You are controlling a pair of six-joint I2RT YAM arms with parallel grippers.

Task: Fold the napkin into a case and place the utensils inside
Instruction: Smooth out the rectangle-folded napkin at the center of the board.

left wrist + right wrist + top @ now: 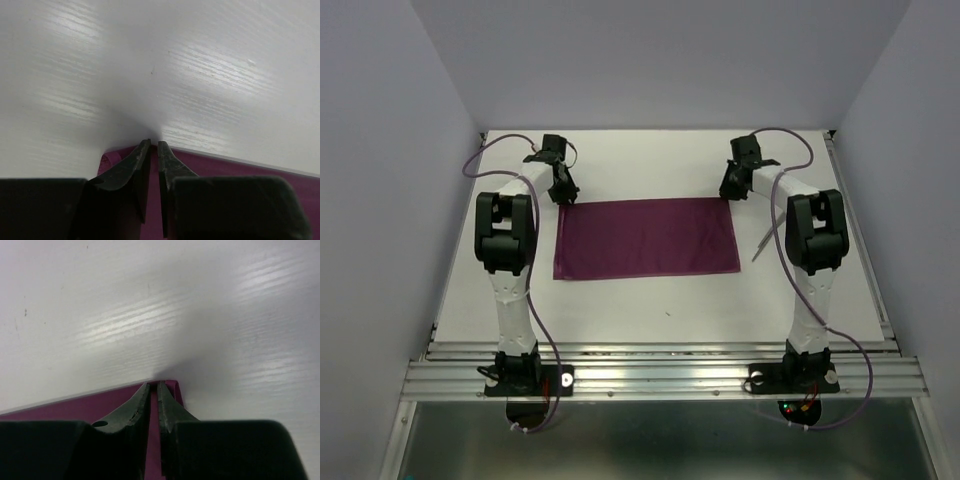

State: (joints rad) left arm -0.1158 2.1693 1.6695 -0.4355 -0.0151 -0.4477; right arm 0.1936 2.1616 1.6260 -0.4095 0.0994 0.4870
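Note:
The plum-purple napkin (645, 237) lies flat as a wide rectangle in the middle of the white table. My left gripper (563, 192) is at its far left corner, and my right gripper (730, 190) is at its far right corner. In the left wrist view the jaws (154, 144) are pinched on the napkin's far edge (225, 167), and the corner curls up beside them. In the right wrist view the jaws (154, 385) are pinched the same way on the cloth (75, 410). A thin silver utensil (763, 243) lies just right of the napkin, partly hidden by the right arm. No spoon bowl shows.
The white table (670, 300) runs to grey walls at the back and sides. A metal rail (660, 375) with both arm bases bounds the near edge. Purple cables loop from each arm.

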